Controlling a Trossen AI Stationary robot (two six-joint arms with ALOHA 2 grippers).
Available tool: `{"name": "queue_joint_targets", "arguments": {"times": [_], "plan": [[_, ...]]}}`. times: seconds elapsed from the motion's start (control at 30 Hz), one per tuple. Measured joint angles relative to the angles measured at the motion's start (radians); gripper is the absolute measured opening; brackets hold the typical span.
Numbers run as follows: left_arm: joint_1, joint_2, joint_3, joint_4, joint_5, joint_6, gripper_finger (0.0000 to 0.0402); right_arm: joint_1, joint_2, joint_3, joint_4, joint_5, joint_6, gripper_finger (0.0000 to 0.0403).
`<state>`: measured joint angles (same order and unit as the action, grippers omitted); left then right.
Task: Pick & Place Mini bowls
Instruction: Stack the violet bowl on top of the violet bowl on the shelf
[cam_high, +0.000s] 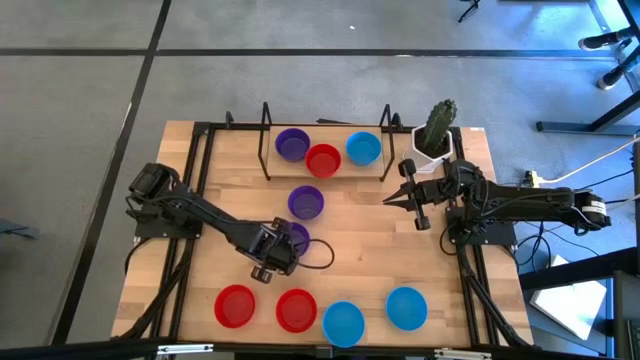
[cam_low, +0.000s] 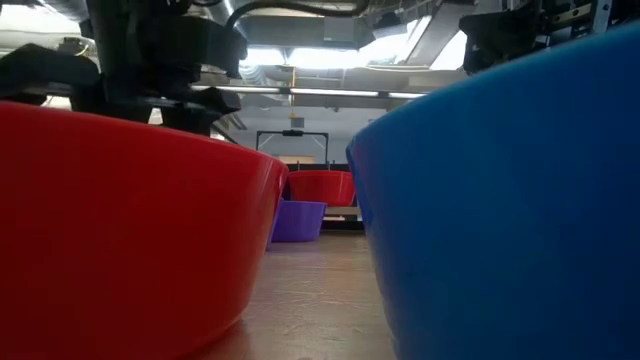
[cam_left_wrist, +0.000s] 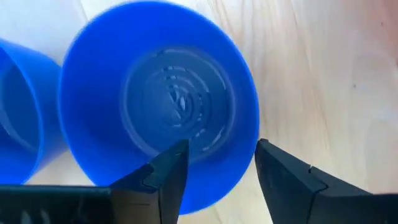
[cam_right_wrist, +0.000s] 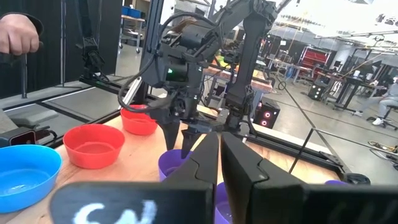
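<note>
The left end effector (cam_left_wrist: 219, 157) hangs over a purple bowl (cam_high: 298, 236) in the middle of the counter (cam_high: 360, 250). Its fingers are apart and straddle the bowl's near wall, not yet clamped. The right end effector (cam_high: 404, 195) waits pinched together beside the cactus pot (cam_high: 436, 140). Three bowls (cam_high: 323, 159) sit inside the frame (cam_high: 266, 140) at the far edge. If that is the goal, another purple bowl (cam_high: 305, 202) and four in the front row (cam_high: 296, 309) remain.
</note>
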<state>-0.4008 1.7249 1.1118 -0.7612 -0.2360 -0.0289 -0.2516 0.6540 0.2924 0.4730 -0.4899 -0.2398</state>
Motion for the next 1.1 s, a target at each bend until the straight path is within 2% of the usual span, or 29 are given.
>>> {"name": "queue_joint_targets", "arguments": {"times": [0.63,0.8,0.93,1.1], "plan": [[0.017,0.087,0.001,0.032,0.021,0.009,0.0177,0.000,0.000,0.000,-0.007,0.000,-0.003,0.0021],[0.017,0.088,0.001,0.032,0.021,0.009,0.0167,0.000,0.000,0.000,-0.007,0.000,-0.003,0.0021],[0.017,0.088,0.001,0.032,0.021,0.009,0.0134,0.000,0.000,0.000,-0.008,0.000,-0.003,0.0021],[0.017,0.088,0.001,0.029,0.027,0.026,0.0054,0.000,0.000,0.000,-0.015,0.000,-0.003,0.0021]]}}
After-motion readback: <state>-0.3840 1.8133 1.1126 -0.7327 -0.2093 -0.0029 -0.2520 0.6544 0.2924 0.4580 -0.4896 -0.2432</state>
